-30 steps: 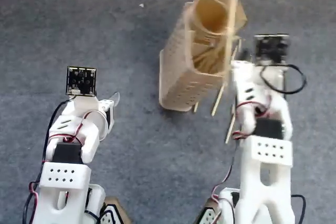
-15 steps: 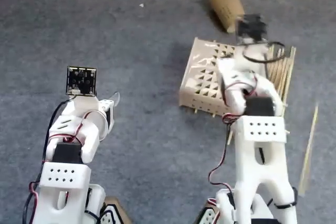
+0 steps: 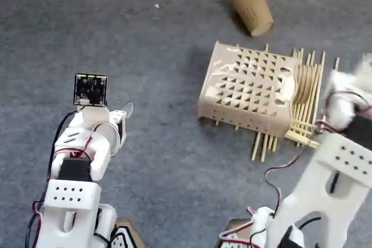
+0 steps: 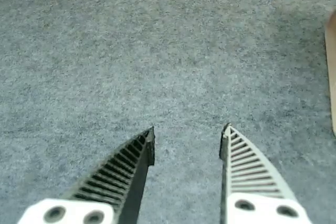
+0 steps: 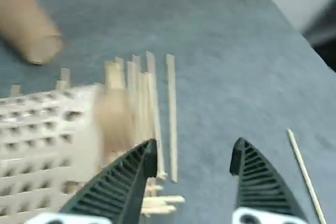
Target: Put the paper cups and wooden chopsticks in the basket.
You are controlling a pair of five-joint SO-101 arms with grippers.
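Cream lattice basket (image 3: 247,88) lies tipped, mouth to the right. Pale wooden chopsticks (image 3: 306,94) fan out there, long axes pointing away from the arms. Brown paper cup (image 3: 254,10) lies on its side beyond. Left gripper (image 4: 186,135) and right gripper (image 5: 191,153) both gape empty.

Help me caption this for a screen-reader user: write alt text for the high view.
A pale lattice basket lies tipped over on grey carpet, wooden chopsticks lying beneath and beside it, a paper cup on its side beyond it. The left arm sits apart from the basket, the right arm beside the chopsticks.
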